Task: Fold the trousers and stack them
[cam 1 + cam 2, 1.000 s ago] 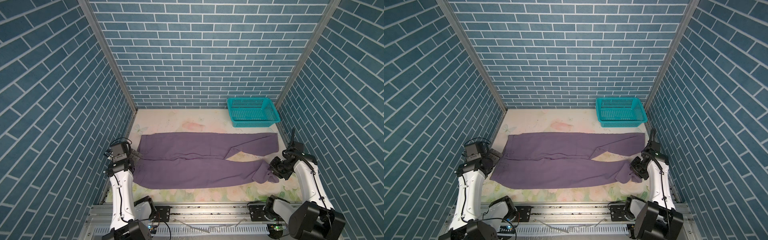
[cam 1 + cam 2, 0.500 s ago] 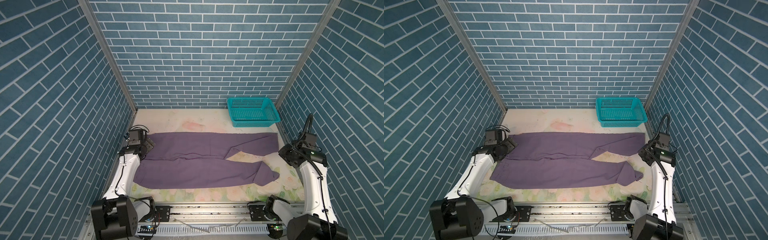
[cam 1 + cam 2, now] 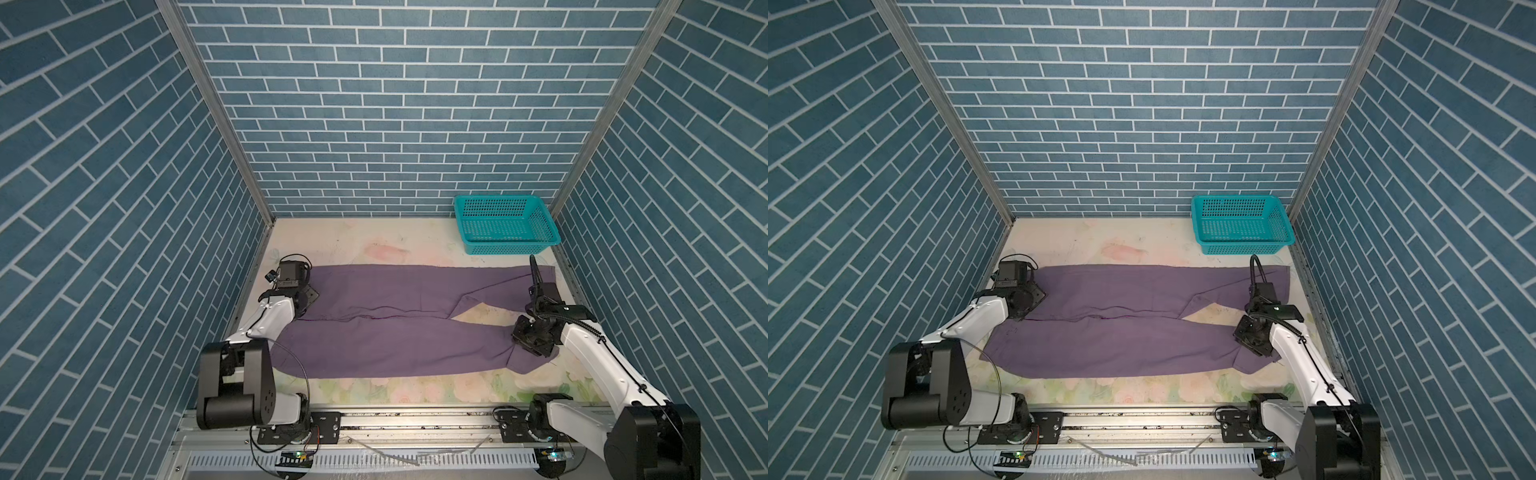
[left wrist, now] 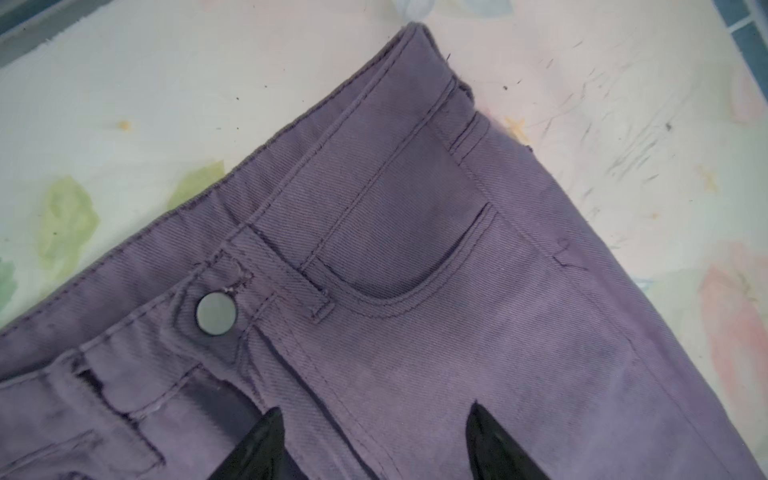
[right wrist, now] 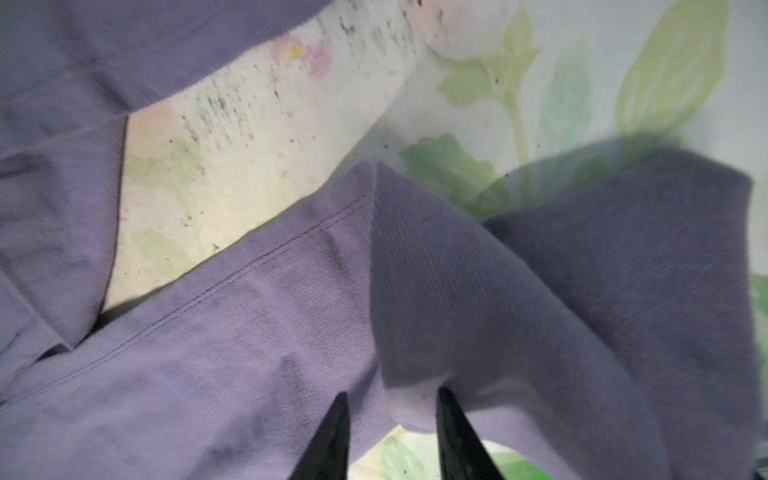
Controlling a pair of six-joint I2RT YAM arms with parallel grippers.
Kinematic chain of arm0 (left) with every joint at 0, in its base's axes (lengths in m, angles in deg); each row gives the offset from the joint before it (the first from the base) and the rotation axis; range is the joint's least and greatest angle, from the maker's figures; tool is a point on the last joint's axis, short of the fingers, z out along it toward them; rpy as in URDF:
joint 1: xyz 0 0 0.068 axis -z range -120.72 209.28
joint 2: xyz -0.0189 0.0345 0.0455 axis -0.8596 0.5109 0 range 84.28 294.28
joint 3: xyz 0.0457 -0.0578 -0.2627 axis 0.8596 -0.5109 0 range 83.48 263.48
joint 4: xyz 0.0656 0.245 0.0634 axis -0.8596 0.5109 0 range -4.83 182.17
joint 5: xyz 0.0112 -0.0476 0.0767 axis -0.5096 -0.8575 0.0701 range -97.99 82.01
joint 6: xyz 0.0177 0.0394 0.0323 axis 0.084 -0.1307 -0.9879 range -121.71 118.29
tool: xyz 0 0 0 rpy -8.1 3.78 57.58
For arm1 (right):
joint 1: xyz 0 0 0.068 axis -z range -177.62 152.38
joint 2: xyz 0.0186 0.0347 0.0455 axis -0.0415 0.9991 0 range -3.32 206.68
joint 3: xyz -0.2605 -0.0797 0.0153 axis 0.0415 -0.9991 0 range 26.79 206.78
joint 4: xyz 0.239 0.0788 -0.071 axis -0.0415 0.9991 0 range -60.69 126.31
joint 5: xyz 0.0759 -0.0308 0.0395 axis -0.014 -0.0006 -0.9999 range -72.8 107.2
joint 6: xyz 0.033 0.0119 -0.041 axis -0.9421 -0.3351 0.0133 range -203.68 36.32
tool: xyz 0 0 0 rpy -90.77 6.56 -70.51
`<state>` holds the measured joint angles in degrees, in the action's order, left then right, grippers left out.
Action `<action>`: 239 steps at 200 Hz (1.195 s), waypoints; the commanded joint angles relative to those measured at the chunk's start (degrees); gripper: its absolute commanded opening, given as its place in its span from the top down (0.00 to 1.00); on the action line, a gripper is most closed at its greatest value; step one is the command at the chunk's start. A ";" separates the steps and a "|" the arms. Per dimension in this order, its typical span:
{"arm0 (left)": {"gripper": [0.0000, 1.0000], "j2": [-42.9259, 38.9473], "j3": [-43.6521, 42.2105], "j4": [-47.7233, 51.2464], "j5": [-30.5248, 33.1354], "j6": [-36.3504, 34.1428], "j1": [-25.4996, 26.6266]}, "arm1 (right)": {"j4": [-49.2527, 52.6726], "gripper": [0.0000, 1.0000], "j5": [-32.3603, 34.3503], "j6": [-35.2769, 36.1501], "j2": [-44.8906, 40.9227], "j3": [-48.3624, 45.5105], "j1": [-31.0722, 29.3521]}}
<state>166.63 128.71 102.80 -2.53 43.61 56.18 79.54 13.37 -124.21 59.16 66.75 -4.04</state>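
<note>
The purple trousers (image 3: 395, 332) (image 3: 1121, 345) lie flat across the table, waistband on the left and both legs running right. My left gripper (image 3: 306, 300) (image 3: 1029, 302) hangs over the middle of the waistband. In its wrist view it (image 4: 376, 409) is open, its fingertips apart above the cloth (image 4: 415, 249) beside the fly button (image 4: 216, 313). My right gripper (image 3: 528, 341) (image 3: 1251, 338) is low at the near leg's hem. There it (image 5: 390, 395) stands open, its fingertips straddling a folded-over flap of the hem (image 5: 519, 299).
A teal mesh basket (image 3: 498, 198) (image 3: 1229, 198) stands at the back right corner, just beyond the far leg's hem. Blue brick walls close in the table on three sides. Bare floral tabletop (image 3: 374, 245) lies behind the trousers.
The right arm has come down a little and moved left at the near leg's hem. The left gripper has shifted right and farther back over the waistband, and its jaws have narrowed somewhat.
</note>
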 commanded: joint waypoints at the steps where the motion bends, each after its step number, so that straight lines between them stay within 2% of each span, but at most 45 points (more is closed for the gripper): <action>1: 0.25 1.86 0.55 -2.80 0.97 1.09 -0.09 | -0.78 0.48 2.62 -3.44 0.69 -2.12 0.07; 14: 0.24 2.60 0.30 -3.64 0.93 1.33 -0.25 | -3.92 0.45 2.12 -2.92 2.49 -3.52 2.29; 27: 0.24 3.41 0.69 -3.56 0.68 1.19 -0.51 | -7.70 0.46 -0.82 -0.56 6.32 -4.54 8.82; 53: 0.24 4.26 0.49 -4.60 0.33 1.10 -1.16 | -10.97 0.47 1.74 4.27 12.61 -1.95 18.66; 108: 0.24 8.21 1.00 -5.23 0.80 1.17 -1.81 | -13.86 0.46 7.62 5.34 24.47 13.75 25.31; 144: 0.24 8.83 2.11 -4.85 1.89 1.05 -2.53 | -10.74 0.45 7.53 6.68 28.34 23.88 30.40; 177: 0.24 9.22 3.10 -4.30 1.95 0.59 -2.61 | -7.42 0.43 9.02 7.78 25.50 29.33 31.46; 189: 0.23 8.66 3.45 -3.61 1.56 0.49 -2.55 | -6.54 0.44 7.46 8.10 23.72 29.52 31.33; 203: 0.23 7.26 3.39 -3.19 1.10 0.38 -2.53 | -5.90 0.50 4.56 8.28 20.58 27.48 30.83; 222: 0.23 4.08 2.41 -3.11 0.16 0.38 -2.44 | -4.89 0.65 4.67 8.54 14.88 21.77 26.59; 239: 0.23 1.10 1.21 -2.57 -0.28 0.58 -2.22 | -3.25 0.66 5.52 7.78 11.50 16.46 19.80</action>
<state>172.40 131.05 98.45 -2.14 44.55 53.91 70.63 19.27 -116.41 75.00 90.20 23.11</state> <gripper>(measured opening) 0.770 0.338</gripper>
